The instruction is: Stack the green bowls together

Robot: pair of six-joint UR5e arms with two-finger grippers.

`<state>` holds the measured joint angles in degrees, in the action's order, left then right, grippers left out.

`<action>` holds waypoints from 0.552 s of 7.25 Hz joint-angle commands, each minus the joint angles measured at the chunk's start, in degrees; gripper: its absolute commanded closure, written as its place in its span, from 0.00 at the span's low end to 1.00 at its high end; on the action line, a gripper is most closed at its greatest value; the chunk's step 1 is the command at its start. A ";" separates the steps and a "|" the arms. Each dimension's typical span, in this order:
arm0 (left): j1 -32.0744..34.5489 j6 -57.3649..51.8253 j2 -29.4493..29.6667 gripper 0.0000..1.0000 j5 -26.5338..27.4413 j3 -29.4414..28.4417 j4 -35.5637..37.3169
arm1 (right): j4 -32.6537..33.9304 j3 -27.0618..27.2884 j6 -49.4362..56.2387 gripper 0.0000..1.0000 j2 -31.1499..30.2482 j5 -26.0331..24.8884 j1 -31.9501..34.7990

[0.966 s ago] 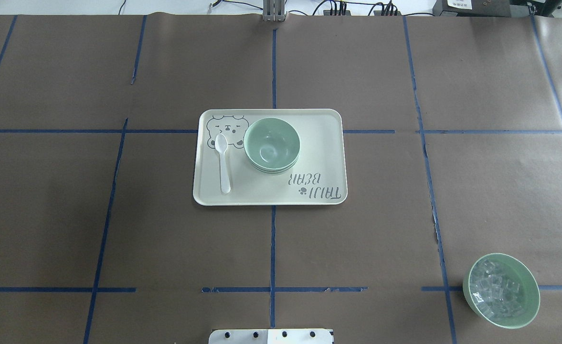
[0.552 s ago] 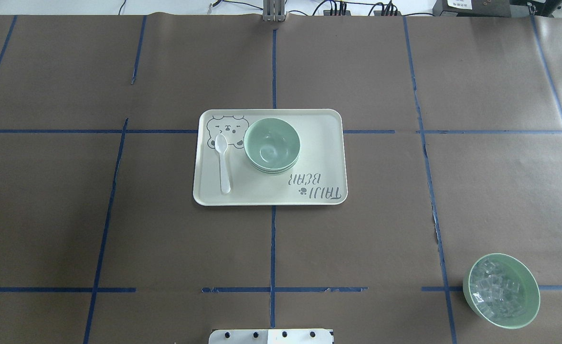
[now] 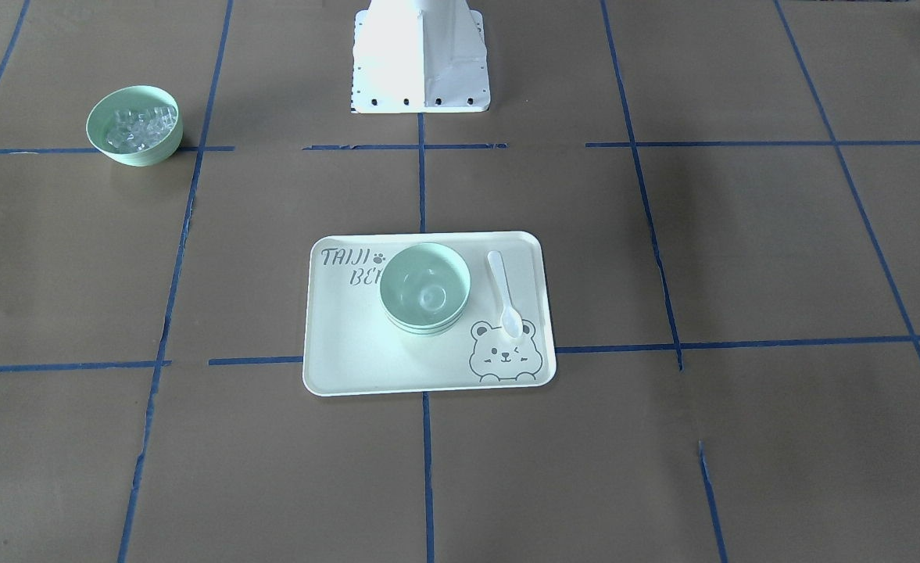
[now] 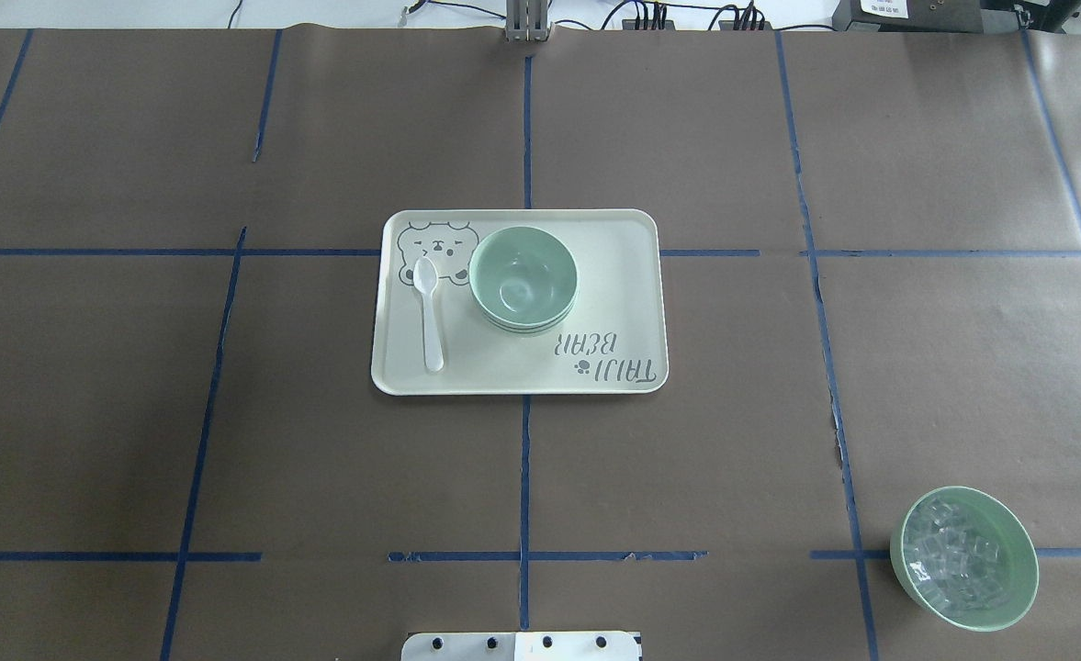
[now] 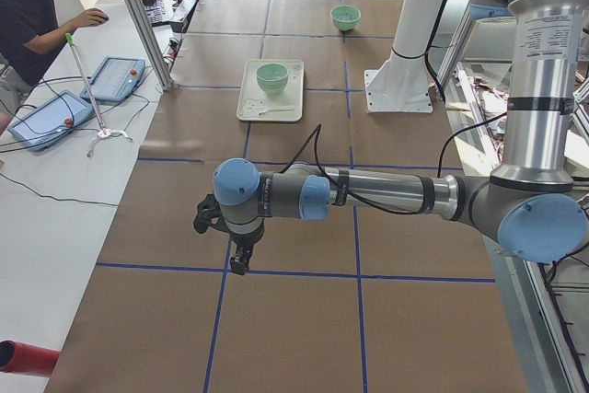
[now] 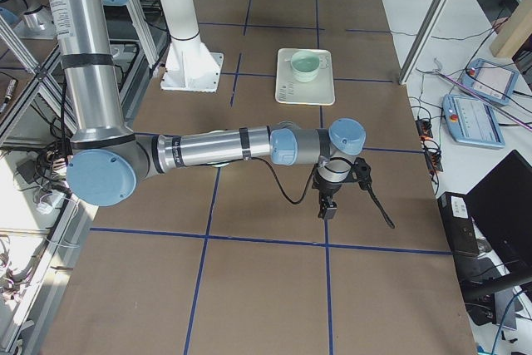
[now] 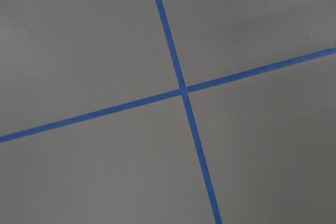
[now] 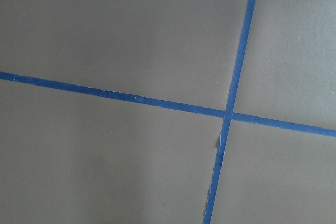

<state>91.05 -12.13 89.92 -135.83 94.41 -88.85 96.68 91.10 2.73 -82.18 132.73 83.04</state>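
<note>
The green bowls (image 4: 523, 280) sit nested in one stack on the pale bear-print tray (image 4: 613, 275) at the table's centre; the stack also shows in the front-facing view (image 3: 425, 288). Layered rims show at the stack's edge. My left gripper (image 5: 237, 260) shows only in the exterior left view, hanging over bare table far from the tray. My right gripper (image 6: 326, 205) shows only in the exterior right view, also far from the tray. I cannot tell whether either is open or shut. Both wrist views show only brown table and blue tape lines.
A white spoon (image 4: 429, 312) lies on the tray beside the stack. A green bowl of clear ice-like cubes (image 4: 964, 558) stands near the robot's right. The robot base (image 3: 420, 55) is at the table's edge. An operator (image 5: 37, 6) sits by the far side.
A dark part of the right arm at the overhead view's right edge one second ago has left that view. The bowls, tray and spoon have not moved.
</note>
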 commanded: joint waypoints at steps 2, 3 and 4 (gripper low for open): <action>-0.25 -0.08 1.13 0.00 0.56 0.07 0.50 | -0.09 0.04 -0.01 0.00 0.00 0.34 -0.07; -0.43 -0.08 1.14 0.00 0.56 -0.10 0.52 | -0.18 0.05 0.08 0.00 -0.09 1.73 -0.07; -0.43 -0.08 0.62 0.00 0.48 0.42 0.52 | -0.18 -0.22 0.08 0.00 -0.17 2.96 -0.07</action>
<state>90.69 -12.21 90.84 -135.33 94.49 -88.49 96.54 91.04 2.79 -82.25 134.24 82.97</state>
